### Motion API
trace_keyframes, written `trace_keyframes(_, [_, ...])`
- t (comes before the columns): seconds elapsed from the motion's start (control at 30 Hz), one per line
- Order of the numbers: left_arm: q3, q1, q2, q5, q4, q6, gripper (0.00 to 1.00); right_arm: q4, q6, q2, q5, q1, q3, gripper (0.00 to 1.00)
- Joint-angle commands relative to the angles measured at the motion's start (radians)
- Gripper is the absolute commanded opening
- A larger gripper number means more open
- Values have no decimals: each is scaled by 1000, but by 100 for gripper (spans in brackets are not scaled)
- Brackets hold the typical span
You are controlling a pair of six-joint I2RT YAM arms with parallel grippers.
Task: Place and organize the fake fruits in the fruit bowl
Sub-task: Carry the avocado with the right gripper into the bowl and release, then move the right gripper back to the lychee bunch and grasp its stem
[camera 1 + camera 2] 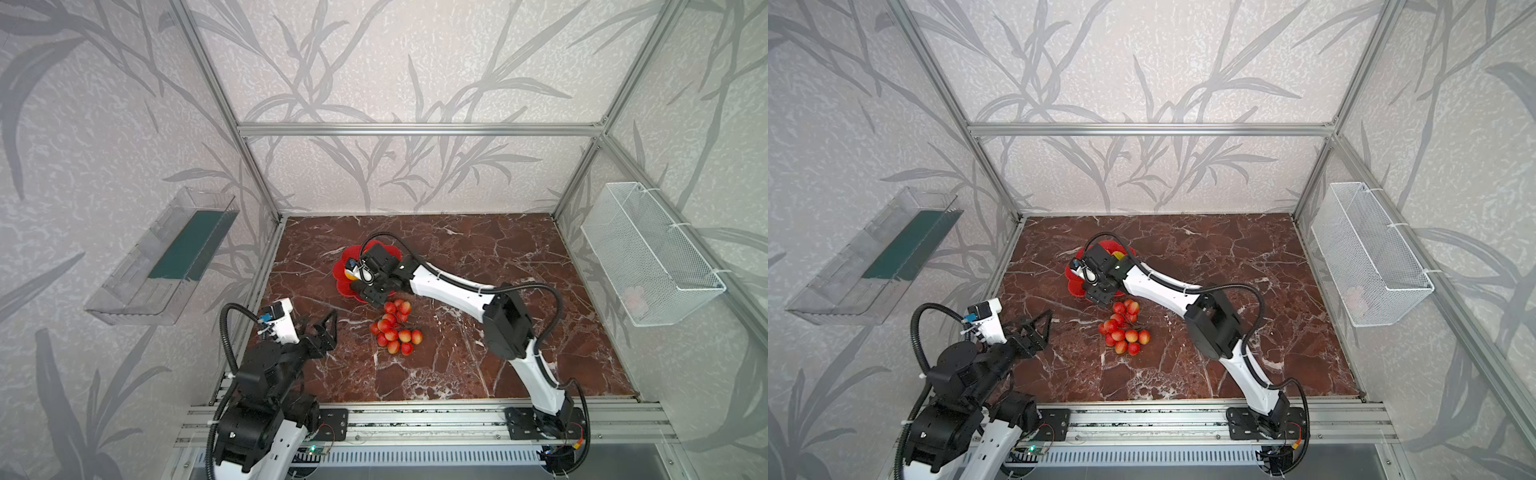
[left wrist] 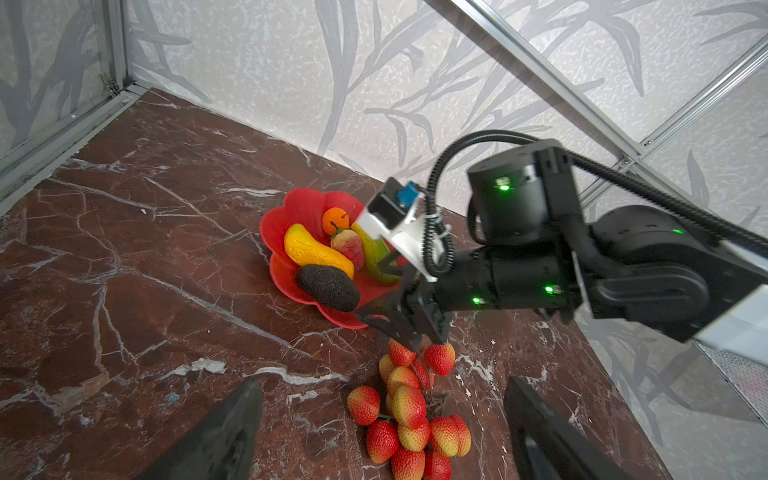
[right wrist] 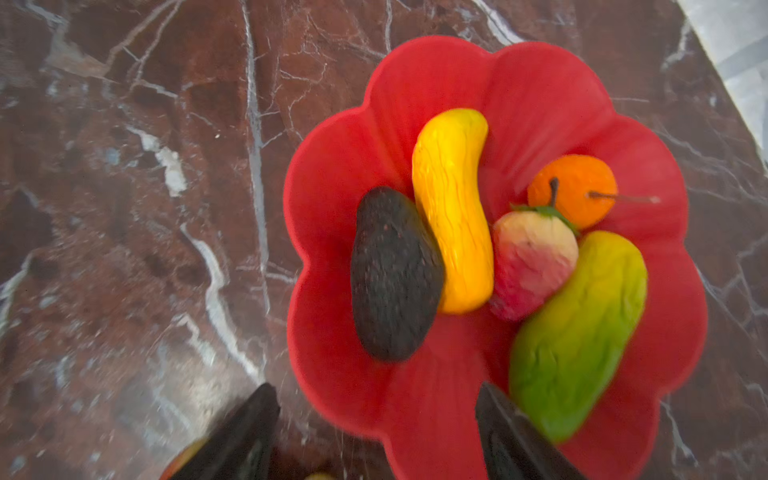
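Note:
The fruit bowl (image 3: pixel 540 104), a red dish with a petal rim, sits left of the table's middle, towards the back, in both top views (image 1: pixel 343 270) (image 1: pixel 1073 284). Inside it lie a dark avocado (image 3: pixel 395 274), a yellow-orange elongated fruit (image 3: pixel 453 208), a pink-red strawberry-like fruit (image 3: pixel 532 257), a small orange (image 3: pixel 573 187) and a yellow-green elongated fruit (image 3: pixel 582 332). My right gripper (image 3: pixel 376 390) hovers over the bowl's near rim, open, holding nothing. The red cherry-like cluster (image 1: pixel 395 330) (image 2: pixel 411 415) lies on the marble just in front of the bowl. My left gripper (image 2: pixel 382 382) (image 1: pixel 326 328) stands open beside the cluster, apart from it.
A clear plastic tray (image 1: pixel 162 262) hangs on the left wall. A white wire basket (image 1: pixel 648 257) with a pale pink thing in it hangs on the right wall. Aluminium posts and a front rail (image 1: pixel 415 419) bound the marble tabletop (image 1: pixel 498 257).

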Motion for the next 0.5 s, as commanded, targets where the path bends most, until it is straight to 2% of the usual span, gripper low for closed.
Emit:
trace_keyframes(0.0, [-9,6,-12,-7,21,-5,91,135,96,-259,-44,-50,-245,75])
trace_keyframes(0.1, [-11,8,-13,-10,22,-5,91,182,187,-449,-68,-111,-478,74])
trace_keyframes(0.2, [-11,9,-12,-16,21,-5,91,194,333,-589,-140,-192,-667,72])
trace_keyframes(0.33, [-14,9,-10,-22,23,-6,91,246,495,-686,-193,-233,-860,69])
trace_keyframes(0.47, [-13,9,-6,-28,20,-6,91,391,711,-693,-320,-232,-992,67])
